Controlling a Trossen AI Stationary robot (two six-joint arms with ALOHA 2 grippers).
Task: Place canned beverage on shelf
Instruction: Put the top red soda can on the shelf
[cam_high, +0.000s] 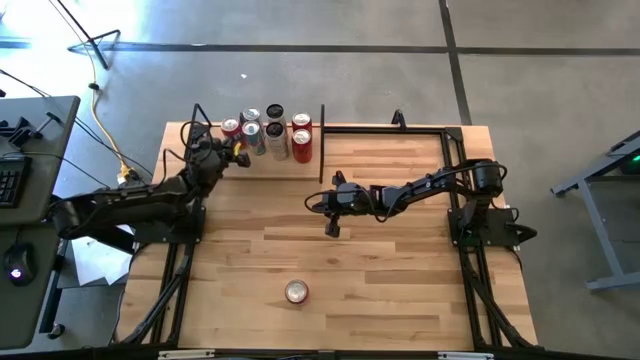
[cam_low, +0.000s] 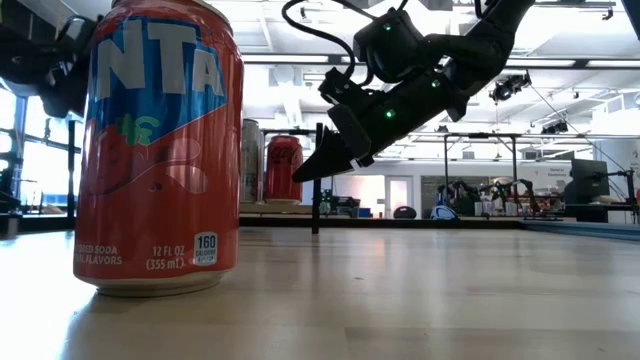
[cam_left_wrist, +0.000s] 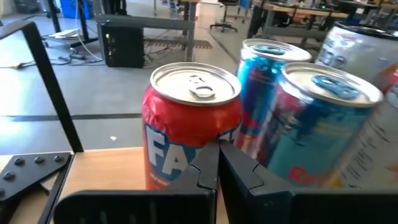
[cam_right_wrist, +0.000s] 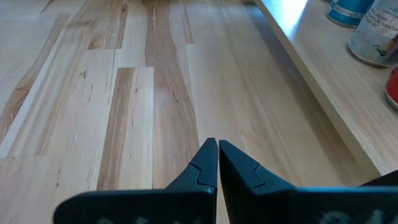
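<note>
A red Fanta can (cam_high: 296, 291) stands upright on the tabletop near the front edge and fills the left of the low view (cam_low: 160, 150). The shelf (cam_high: 290, 170), a pale board with black rod uprights, lies at the table's far left and carries several upright cans. The red can (cam_left_wrist: 189, 124) stands at the shelf's left end (cam_high: 231, 128). My left gripper (cam_high: 238, 155) is shut, with its tips (cam_left_wrist: 217, 149) right in front of that can's side. My right gripper (cam_high: 331, 225) is shut and empty, above the bare table middle (cam_right_wrist: 217, 146), hanging clear in the low view (cam_low: 310, 172). My left gripper's shut fingertips (cam_left_wrist: 208, 158) point level at the upper side of the red can at the shelf's left end, coming from the table's near side. I cannot tell whether they touch it. The can stands upright on the shelf board.
Two blue cans (cam_left_wrist: 311, 118) and a silver one (cam_left_wrist: 367, 43) stand close beside the red can on the shelf. The shelf's near edge (cam_right_wrist: 323, 81) runs beside my right gripper. A black upright (cam_high: 322, 140) stands at the shelf's right end. Bare wood lies between the grippers and the front can.
</note>
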